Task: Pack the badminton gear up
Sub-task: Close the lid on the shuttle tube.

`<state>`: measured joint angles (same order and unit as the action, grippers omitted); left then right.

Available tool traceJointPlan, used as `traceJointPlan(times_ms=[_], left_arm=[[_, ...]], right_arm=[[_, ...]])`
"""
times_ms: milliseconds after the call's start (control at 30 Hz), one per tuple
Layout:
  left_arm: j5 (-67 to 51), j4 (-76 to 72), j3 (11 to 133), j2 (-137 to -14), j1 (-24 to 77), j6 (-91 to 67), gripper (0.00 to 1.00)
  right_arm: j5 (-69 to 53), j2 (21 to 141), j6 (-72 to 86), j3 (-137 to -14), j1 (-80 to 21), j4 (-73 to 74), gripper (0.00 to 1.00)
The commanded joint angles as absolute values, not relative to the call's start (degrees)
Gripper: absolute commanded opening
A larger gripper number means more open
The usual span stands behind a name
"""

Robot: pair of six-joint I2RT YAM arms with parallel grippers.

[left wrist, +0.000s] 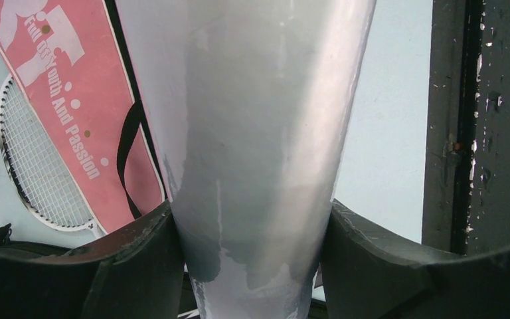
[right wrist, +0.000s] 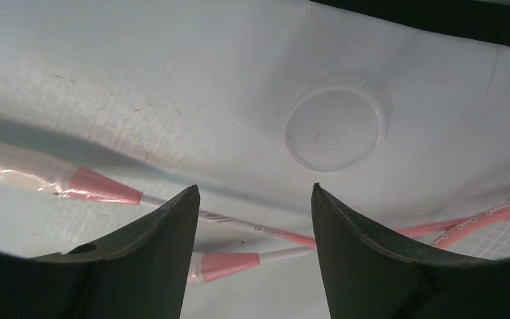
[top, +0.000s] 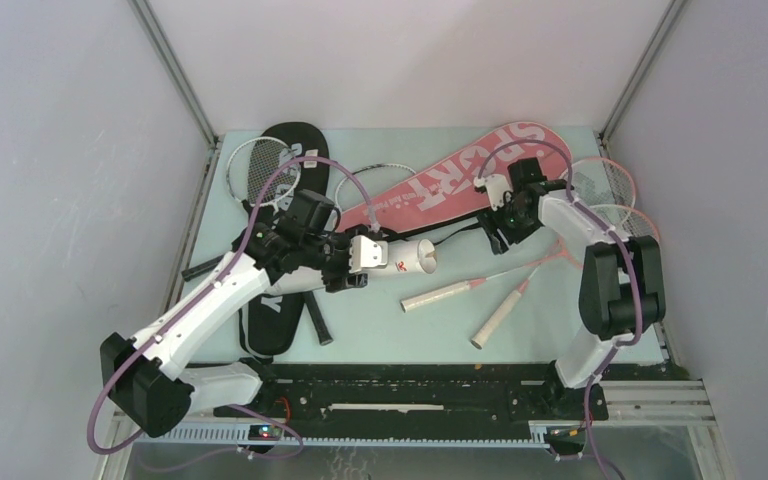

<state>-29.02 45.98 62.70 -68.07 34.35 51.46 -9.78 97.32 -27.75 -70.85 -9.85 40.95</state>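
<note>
Left tool [left wrist: 249,207] clamps white tube [left wrist: 252,119], ends cut off; right tool [right wrist: 255,199] agape near faint clear disc [right wrist: 334,129], possibly lid.

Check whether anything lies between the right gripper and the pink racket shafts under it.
Nothing visible does. The right gripper has its jaws open above the two pink racket shafts, with no object between them. A clear round cap lies on the table beyond the shafts, not over them.
</note>
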Motion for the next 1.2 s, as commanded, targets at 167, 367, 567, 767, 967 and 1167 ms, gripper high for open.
traceJointPlan(times_ms=[167, 367, 567, 767, 967, 1167], left_arm=[[-29.23, 44.65, 62.54, -65.66, 34.63, 52.09, 0.55], [-28.95, 44.46, 62.16, -65.39, 34.62, 52.29, 0.55], [-29.11, 44.39, 61.81, -65.39, 34.63, 52.38, 0.55], [-29.23, 44.19, 61.72, -65.37, 34.63, 52.45, 0.55], [-28.72, 42.78, 61.75, -65.3, 34.63, 51.08, 0.55], [-26.95, 40.64, 61.7, -65.47, 34.63, 48.37, 0.55]], right_arm=[[-7.01, 104.22, -30.31, -75.13, -9.4, 39.46, 0.65], [-8.34, 108.59, -31.77, -77.13, -9.4, 40.5, 0.57], [-8.93, 110.67, -33.0, -77.51, -8.94, 41.05, 0.47], [-9.79, 111.85, -33.79, -77.5, -8.12, 41.91, 0.26], [-10.64, 110.45, -33.42, -77.48, -8.0, 42.32, 0.02], [-13.36, 104.78, -32.68, -77.7, -8.0, 43.09, 0.0]])
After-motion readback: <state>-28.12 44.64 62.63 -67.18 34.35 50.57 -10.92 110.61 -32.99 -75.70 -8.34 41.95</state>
